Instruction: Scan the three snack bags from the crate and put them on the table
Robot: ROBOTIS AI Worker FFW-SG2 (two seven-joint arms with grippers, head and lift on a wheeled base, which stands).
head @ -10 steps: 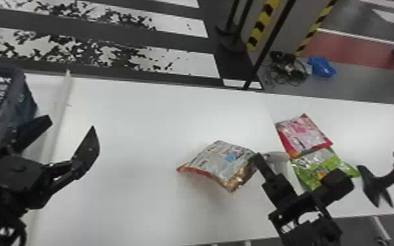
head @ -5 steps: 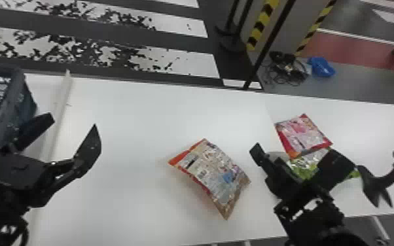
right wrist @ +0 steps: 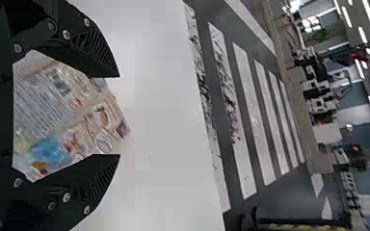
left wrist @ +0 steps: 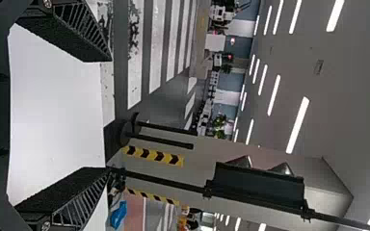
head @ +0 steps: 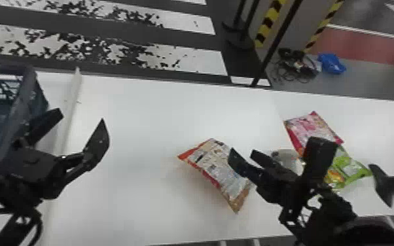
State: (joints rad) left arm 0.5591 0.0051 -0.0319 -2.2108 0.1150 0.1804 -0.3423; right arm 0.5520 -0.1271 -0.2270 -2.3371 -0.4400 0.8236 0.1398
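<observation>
1. Right pincer (head: 276, 147): wide open, nothing clamped; the right wrist view has the orange-edged bag (head: 219, 170) showing between its fingers (right wrist: 99, 175).
2. Orange-edged bag: at the desk (head: 140, 131), beside the right pincer; can't tell if flat.
3. Pink bag (head: 311, 127): on desk, touching green bag (head: 353, 170), both farther right.
4. Left pincer (head: 81, 117): wide open, empty, near crate (head: 26, 95).
5. Crate: far left.
</observation>
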